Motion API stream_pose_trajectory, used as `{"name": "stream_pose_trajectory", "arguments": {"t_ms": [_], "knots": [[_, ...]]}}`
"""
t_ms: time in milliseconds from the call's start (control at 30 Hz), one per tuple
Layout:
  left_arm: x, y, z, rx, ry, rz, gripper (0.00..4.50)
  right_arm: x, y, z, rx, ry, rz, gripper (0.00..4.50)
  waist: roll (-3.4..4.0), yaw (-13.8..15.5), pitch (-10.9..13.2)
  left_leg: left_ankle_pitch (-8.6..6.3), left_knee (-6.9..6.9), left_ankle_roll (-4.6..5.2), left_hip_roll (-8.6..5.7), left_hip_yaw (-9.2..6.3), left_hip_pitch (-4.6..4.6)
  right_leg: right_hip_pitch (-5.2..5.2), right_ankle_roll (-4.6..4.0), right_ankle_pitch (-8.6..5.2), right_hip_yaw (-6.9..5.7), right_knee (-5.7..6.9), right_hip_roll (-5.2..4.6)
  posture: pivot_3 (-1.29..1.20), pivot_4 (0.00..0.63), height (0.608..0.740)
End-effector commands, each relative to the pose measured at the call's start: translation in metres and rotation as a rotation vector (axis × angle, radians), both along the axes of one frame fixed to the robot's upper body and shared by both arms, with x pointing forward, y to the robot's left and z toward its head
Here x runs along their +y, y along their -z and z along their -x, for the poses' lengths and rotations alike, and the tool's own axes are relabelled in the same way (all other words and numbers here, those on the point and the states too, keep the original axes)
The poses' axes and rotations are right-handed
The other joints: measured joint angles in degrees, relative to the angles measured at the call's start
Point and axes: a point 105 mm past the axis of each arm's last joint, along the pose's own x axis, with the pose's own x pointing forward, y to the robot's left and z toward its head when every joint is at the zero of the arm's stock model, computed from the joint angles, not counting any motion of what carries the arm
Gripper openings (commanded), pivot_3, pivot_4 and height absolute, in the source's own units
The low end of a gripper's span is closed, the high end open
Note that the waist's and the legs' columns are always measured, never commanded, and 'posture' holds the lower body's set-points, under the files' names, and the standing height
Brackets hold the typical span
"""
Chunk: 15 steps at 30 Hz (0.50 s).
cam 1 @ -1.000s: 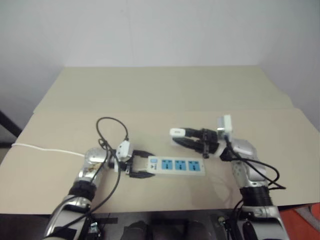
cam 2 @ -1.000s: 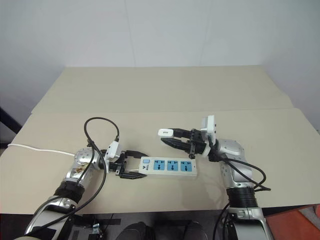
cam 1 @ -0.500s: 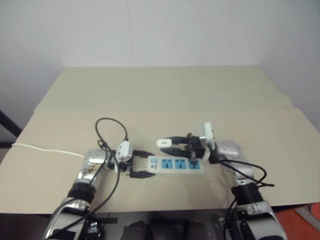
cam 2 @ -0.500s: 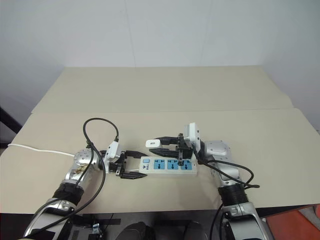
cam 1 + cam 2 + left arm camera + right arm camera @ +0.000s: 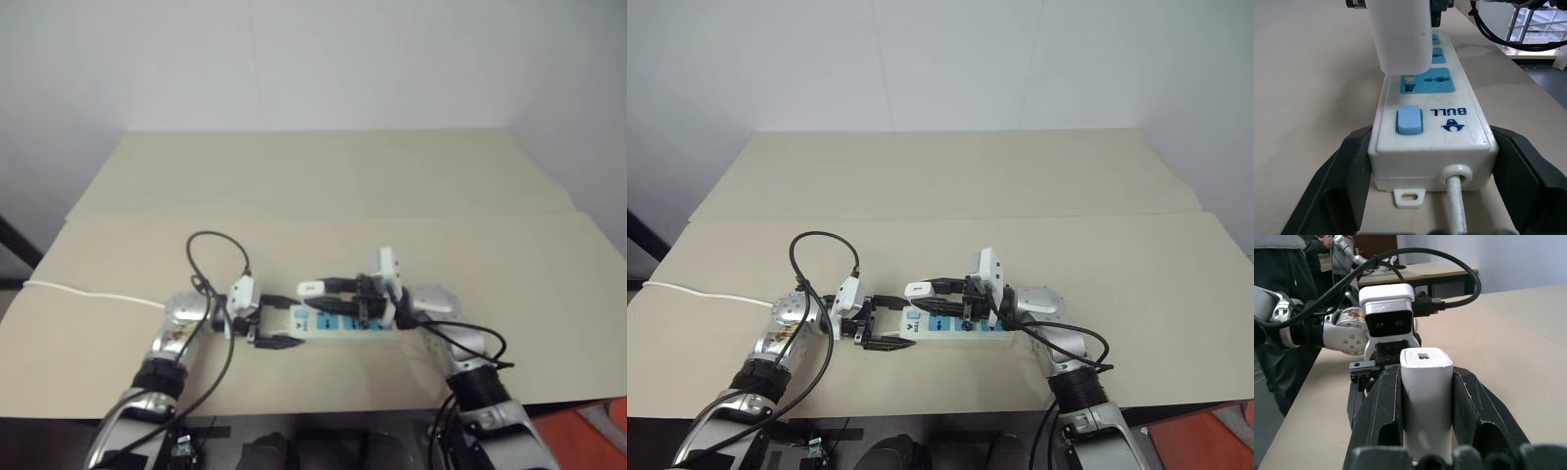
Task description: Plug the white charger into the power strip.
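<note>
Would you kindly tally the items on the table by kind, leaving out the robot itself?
White charger: 1
Power strip: 1
Blue sockets on the strip: 3
Blue switch: 1
Total: 2 separate items, the strip carrying 3 sockets and 1 switch.

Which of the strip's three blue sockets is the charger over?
The socket next to the blue switch; the charger hangs above it, the other two lie beyond.

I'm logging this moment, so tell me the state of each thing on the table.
Small white rounded-cube charger: held over the first socket, not yet seated.
Long white power strip with blue sockets: flat, sockets empty.
Left gripper: shut on the strip's switch end.
Right gripper: shut on the charger.
</note>
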Motion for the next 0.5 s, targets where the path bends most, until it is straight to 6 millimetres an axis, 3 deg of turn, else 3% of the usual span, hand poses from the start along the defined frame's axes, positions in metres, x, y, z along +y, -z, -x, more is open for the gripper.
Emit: {"name": "stream_pose_trajectory", "arguments": {"t_ms": [33,500], "knots": [[-0.003,0.003,0.004,0.011,0.015,-0.001,3.25,-0.001,-0.002,0.001,-0.01,0.005,0.008,1.1,0.0,0.0,0.0,0.0,0.0,0.0,0.0,0.0,0.0,0.0,0.0,0.0,0.0,0.0,0.0,0.0,0.15,0.74],[-0.002,0.002,0.001,0.008,0.012,-0.004,3.25,-0.026,0.014,-0.009,0.016,0.091,0.089,1.1,0.0,0.0,0.0,0.0,0.0,0.0,0.0,0.0,0.02,0.02,0.0,0.0,0.0,-0.01,0.0,0.0,0.15,0.74]]}}
